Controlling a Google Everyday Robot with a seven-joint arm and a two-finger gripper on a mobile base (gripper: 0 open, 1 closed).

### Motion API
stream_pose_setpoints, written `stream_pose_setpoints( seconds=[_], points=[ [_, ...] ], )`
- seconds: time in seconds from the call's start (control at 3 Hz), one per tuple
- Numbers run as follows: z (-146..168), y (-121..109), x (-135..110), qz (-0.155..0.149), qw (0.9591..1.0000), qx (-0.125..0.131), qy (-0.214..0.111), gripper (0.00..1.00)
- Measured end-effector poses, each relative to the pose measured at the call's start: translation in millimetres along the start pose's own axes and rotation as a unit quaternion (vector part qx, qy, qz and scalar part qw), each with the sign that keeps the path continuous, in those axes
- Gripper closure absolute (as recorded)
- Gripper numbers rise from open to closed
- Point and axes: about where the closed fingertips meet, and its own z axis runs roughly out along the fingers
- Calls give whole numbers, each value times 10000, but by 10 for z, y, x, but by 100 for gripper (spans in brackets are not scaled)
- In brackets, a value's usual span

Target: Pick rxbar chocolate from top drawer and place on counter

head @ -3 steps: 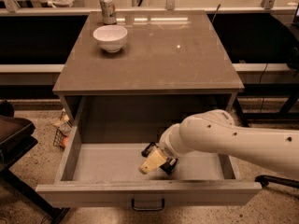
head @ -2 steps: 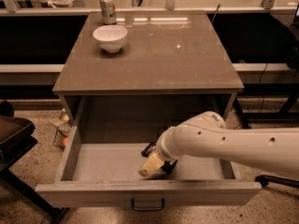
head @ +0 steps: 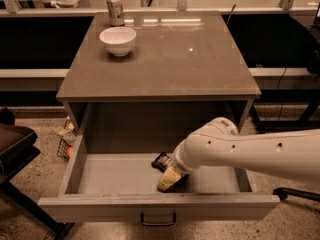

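Gripper (head: 169, 180), tan-tipped, seen lowered inside top drawer (head: 115, 176), close to front panel; whether it is closed on anything cannot be told. Small glossy black rxbar chocolate (head: 160, 161) seen on drawer floor just behind gripper, partly hidden by it. Drawer stands open: shallow grey-brown box, dark metal pull handle (head: 158, 219). Smooth white arm (head: 250, 151) extended from right, bent down at wrist. Glossy flat counter (head: 190, 59) above, bearing round white bowl (head: 118, 40) and drinks can (head: 115, 9) at back left.
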Motion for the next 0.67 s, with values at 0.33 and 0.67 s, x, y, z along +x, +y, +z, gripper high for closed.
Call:
stream_pose_setpoints(
  seconds=[0.33,0.67],
  points=[
    [18,-22,97,72,9997,-136,201,49],
    [-61,-32,63,72,9997,-136,201,72]
  ],
)
